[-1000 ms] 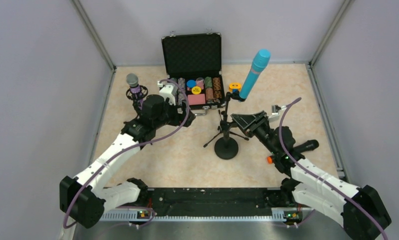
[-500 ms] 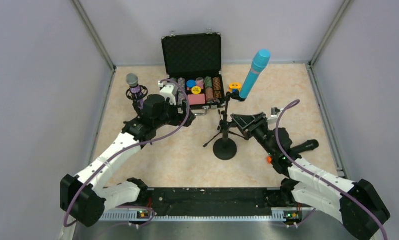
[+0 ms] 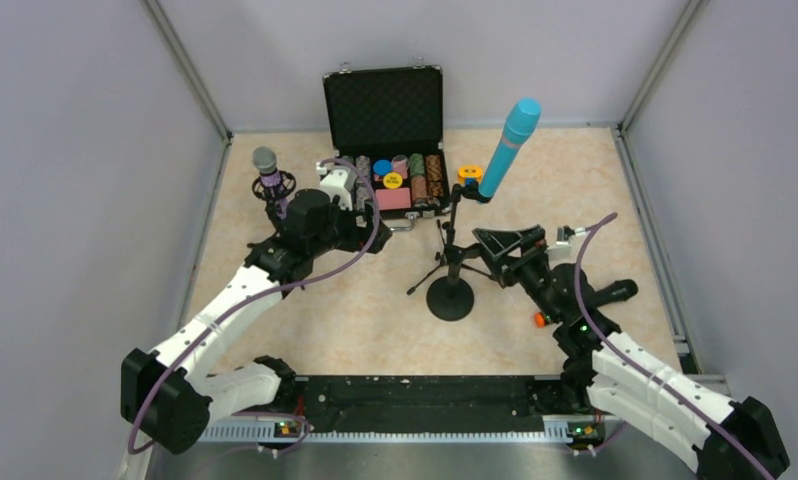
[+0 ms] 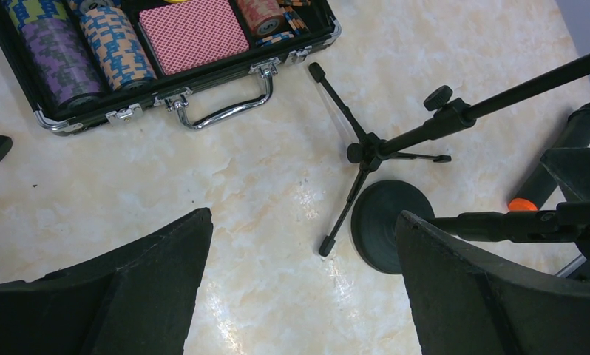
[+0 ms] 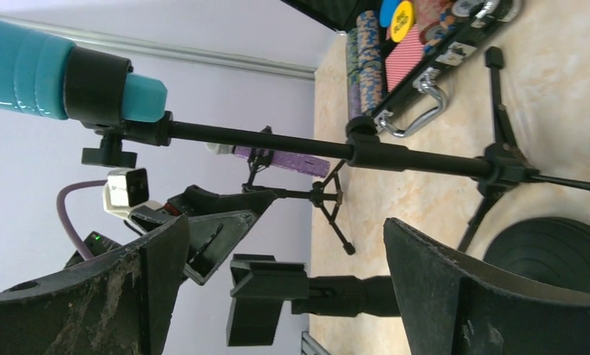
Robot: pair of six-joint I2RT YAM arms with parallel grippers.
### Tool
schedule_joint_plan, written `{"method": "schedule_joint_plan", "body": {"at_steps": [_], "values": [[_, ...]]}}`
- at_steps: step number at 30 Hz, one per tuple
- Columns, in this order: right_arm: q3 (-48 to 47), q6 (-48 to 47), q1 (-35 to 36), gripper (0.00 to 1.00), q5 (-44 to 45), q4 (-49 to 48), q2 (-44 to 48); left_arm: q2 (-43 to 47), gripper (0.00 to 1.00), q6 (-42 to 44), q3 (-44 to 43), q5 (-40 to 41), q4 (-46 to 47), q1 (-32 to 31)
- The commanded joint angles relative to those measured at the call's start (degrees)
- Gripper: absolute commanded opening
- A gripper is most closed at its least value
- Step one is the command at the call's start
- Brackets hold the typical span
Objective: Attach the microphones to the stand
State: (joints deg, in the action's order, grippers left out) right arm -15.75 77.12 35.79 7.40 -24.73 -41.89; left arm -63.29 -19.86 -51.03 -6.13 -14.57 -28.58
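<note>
Front-left table [image 3: 335, 320] lies open. Mid-table is crowded: the round-base stand [image 3: 452, 300] and tripod [image 4: 366, 151] stand just beside each other, tripod legs spreading toward the case [image 3: 385, 110] behind. The right pincer [image 3: 503, 245] sits just beside them. A black microphone [image 3: 615, 291] lies at right; a purple one [image 3: 270, 180] stands upright back-left.
</note>
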Motion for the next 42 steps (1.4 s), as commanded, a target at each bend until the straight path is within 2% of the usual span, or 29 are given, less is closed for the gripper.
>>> {"method": "schedule_joint_plan", "body": {"at_steps": [1,7,13,17,25,30,34,39,42], "values": [[-0.89,-2.37,0.64,0.99,3.6,10.64,4.99,-0.41,0.98,-0.34,0.43,-0.04,3.45,-0.1],[-2.45,-6.03,0.51,0.99,8.82,26.98,13.04,-0.07,0.98,0.39,1.08,0.42,4.05,-0.12],[-7.36,-9.99,-0.85,0.99,12.93,43.66,13.93,-0.03,0.98,2.07,1.25,0.84,4.69,-0.14],[-9.8,-13.05,-4.68,0.99,9.84,48.04,11.16,-0.97,0.99,3.26,1.27,0.98,4.96,-0.16],[-15.8,-22.74,-17.63,0.99,-2.33,52.58,0.01,-2.12,0.99,4.58,1.04,1.26,3.11,-0.08],[-24.02,-27.29,-22.01,0.99,0.55,61.43,-5.53,-1.59,0.99,5.07,1.41,2.04,2.54,-0.1],[-27.51,-28.73,-25.21,0.99,2.6,65.29,-5.75,-1.64,0.99,5.18,1.41,1.64,2.74,-0.16],[-27.81,-29.07,-31.16,0.96,1.99,67.29,-4.39,-1.78,0.99,5.25,1.36,1.03,2.83,-0.14],[-27.55,-30.29,-34.9,0.92,0.25,68.11,-5.78,-1.83,0.99,5.44,1.32,0.87,2.78,-0.09]]}}
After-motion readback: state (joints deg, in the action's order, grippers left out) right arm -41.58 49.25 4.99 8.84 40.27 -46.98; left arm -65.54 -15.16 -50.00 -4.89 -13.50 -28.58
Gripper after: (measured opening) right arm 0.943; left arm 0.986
